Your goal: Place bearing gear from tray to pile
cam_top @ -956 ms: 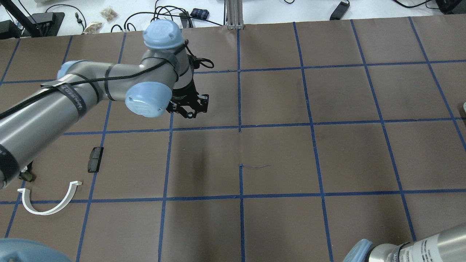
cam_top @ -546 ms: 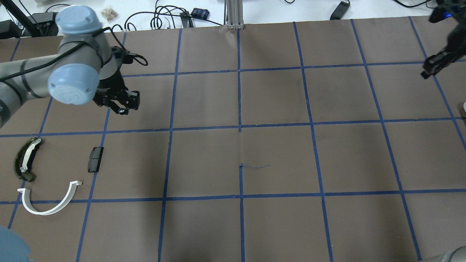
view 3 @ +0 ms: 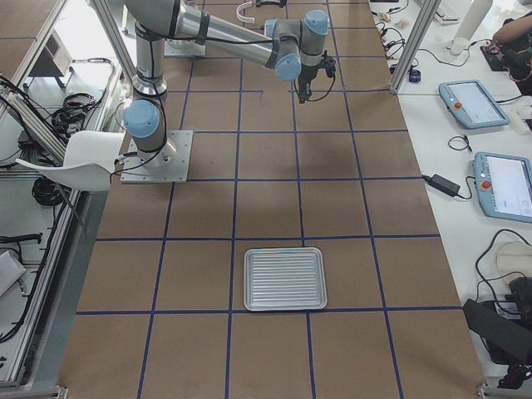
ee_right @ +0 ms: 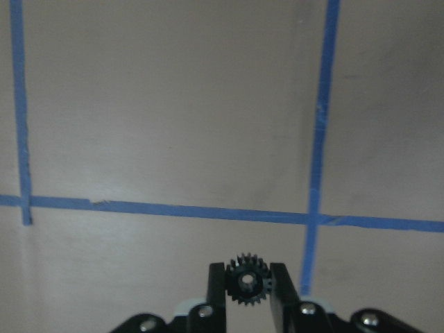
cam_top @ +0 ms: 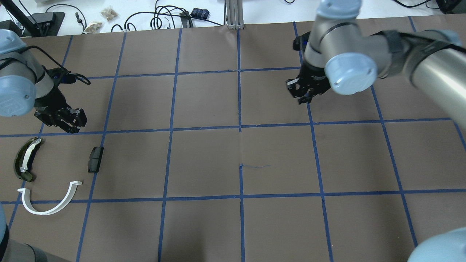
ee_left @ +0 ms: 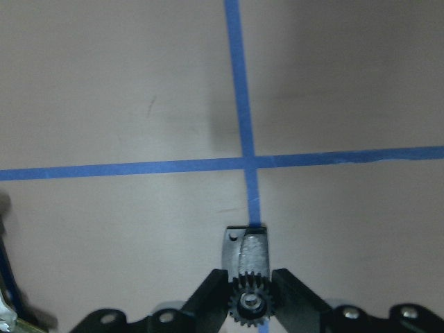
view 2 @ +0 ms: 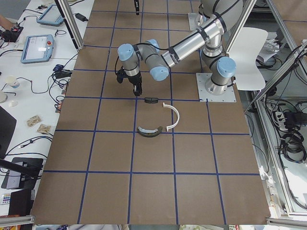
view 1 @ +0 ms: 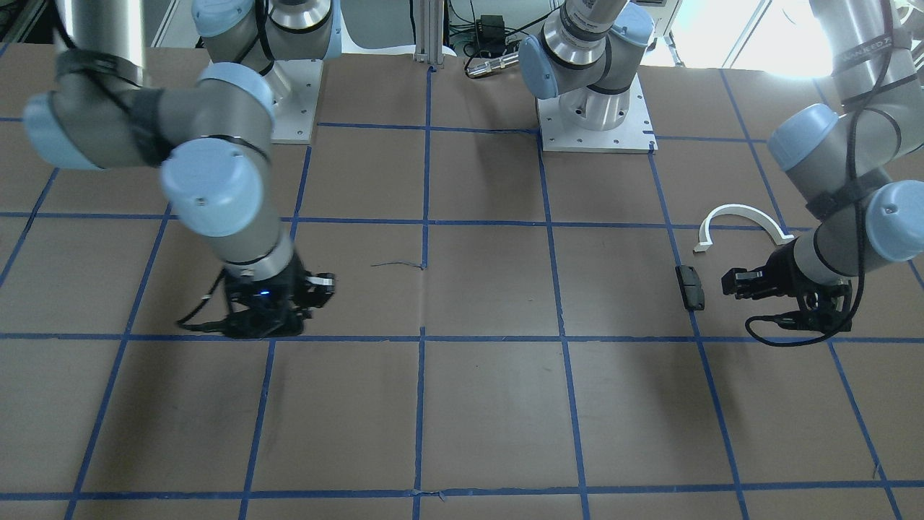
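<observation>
My left gripper [cam_top: 69,123] is shut on a small black bearing gear [ee_left: 250,303], seen between its fingers in the left wrist view. It hovers just beyond the pile: an olive curved piece with a white strip [cam_top: 24,160], a black block [cam_top: 95,159] and a white half-ring [cam_top: 49,203]. My right gripper [cam_top: 305,94] is shut on another black bearing gear [ee_right: 245,280], over the table right of centre. The ribbed silver tray [view 3: 284,278] shows only in the exterior right view, with nothing visible in it.
The table is brown paper with a blue tape grid. Cables and small boxes [cam_top: 171,16] lie beyond its far edge. The arm bases [view 1: 595,115] stand at the robot's side of the table.
My left arm has swung left with its gear, up to the pile. My right arm has come in from the right edge toward the table's middle.
</observation>
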`<state>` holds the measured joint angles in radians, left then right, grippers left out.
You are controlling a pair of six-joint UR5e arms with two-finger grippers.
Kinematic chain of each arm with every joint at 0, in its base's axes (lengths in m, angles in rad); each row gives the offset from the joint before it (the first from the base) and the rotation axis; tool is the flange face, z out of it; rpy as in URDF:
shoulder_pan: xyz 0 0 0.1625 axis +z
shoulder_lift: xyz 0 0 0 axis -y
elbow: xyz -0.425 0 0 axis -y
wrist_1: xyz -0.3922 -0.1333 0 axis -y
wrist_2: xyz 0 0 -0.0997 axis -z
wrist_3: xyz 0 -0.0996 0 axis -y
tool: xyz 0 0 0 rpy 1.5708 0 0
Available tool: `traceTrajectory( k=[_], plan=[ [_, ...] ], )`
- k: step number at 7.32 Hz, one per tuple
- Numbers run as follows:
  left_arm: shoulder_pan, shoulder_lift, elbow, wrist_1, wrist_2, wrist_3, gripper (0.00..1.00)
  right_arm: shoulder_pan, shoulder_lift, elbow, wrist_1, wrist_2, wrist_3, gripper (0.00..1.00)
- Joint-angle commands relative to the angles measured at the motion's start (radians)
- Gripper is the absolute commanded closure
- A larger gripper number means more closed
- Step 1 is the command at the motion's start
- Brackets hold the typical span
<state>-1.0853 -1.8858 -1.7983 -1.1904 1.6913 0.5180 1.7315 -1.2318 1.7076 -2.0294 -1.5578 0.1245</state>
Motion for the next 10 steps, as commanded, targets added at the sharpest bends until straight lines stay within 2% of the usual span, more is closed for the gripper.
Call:
traceTrajectory(
  k=[1, 2, 3, 4, 5, 6, 7, 8, 10],
  plan=[
    [0.065, -0.041, -0.088, 0.140, -0.021, 0.080, 1.00, 0.199, 0.099, 0.084, -0.223, -0.013, 0.283, 0.97],
    [0.080, -0.047, -0.146, 0.182, -0.031, 0.080, 1.00, 0.213, 0.103, 0.090, -0.229, -0.004, 0.305, 0.97],
    [0.090, -0.050, -0.174, 0.280, -0.035, 0.083, 0.75, 0.214, 0.123, 0.080, -0.247, 0.010, 0.297, 0.95],
    [0.088, -0.039, -0.176, 0.297, -0.050, 0.080, 0.22, 0.214, 0.149, 0.075, -0.299, 0.034, 0.294, 0.91],
    [0.087, -0.024, -0.161, 0.292, -0.067, 0.080, 0.00, 0.214, 0.155, 0.073, -0.305, 0.038, 0.294, 0.90],
    [0.067, -0.006, -0.159, 0.281, -0.080, 0.077, 0.00, 0.217, 0.156, 0.072, -0.304, 0.038, 0.297, 0.88],
    [0.020, 0.034, -0.138, 0.197, -0.087, 0.073, 0.00, 0.217, 0.152, 0.070, -0.301, 0.033, 0.293, 0.76],
    [-0.069, 0.065, -0.062, 0.078, -0.084, 0.054, 0.00, 0.217, 0.153, 0.069, -0.304, 0.035, 0.294, 0.01],
    [-0.192, 0.062, 0.118, -0.134, -0.085, -0.143, 0.00, 0.205, 0.103, 0.031, -0.282, 0.019, 0.262, 0.00]
  ],
)
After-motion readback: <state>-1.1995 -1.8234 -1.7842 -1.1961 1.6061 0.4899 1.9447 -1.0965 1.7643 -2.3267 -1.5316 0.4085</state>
